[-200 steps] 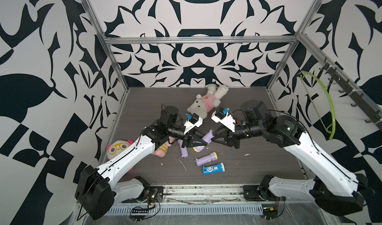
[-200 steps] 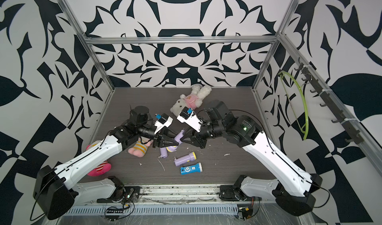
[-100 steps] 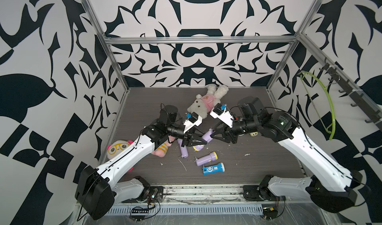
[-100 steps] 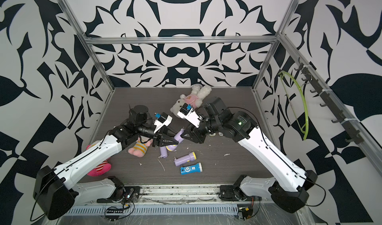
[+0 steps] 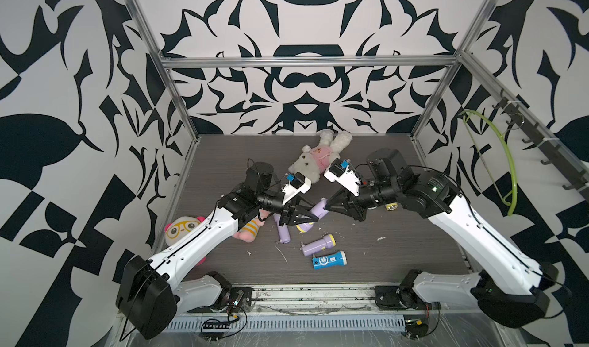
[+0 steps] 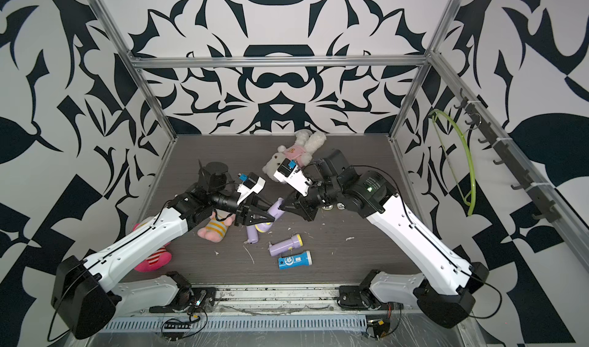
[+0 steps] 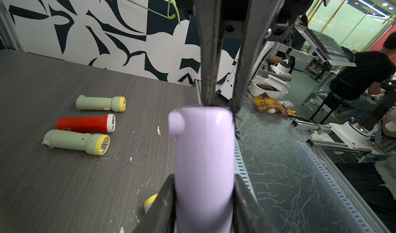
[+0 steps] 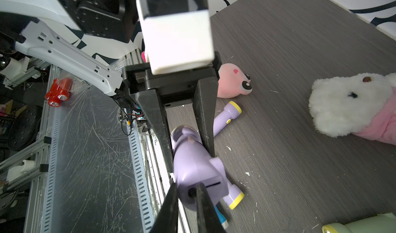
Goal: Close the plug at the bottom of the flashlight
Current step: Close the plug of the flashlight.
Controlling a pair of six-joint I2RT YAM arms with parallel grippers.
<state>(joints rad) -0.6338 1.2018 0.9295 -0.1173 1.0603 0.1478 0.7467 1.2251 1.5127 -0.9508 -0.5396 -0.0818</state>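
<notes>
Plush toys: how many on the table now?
3: white fluffy bunny in pink near the back; pink plush with orange stripes beside the left arm; round yellow-spectacled plush at the left edge. More may be hidden.

A grey wood-grain table [image 5: 398,249] carries a lilac flashlight [image 5: 318,244], a blue flashlight [image 5: 329,260] and a white plush rabbit [image 5: 314,160].

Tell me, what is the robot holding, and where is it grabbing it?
The left gripper clamps the purple flashlight around its body. The right gripper meets its bottom end; a grip there cannot be told.
</notes>
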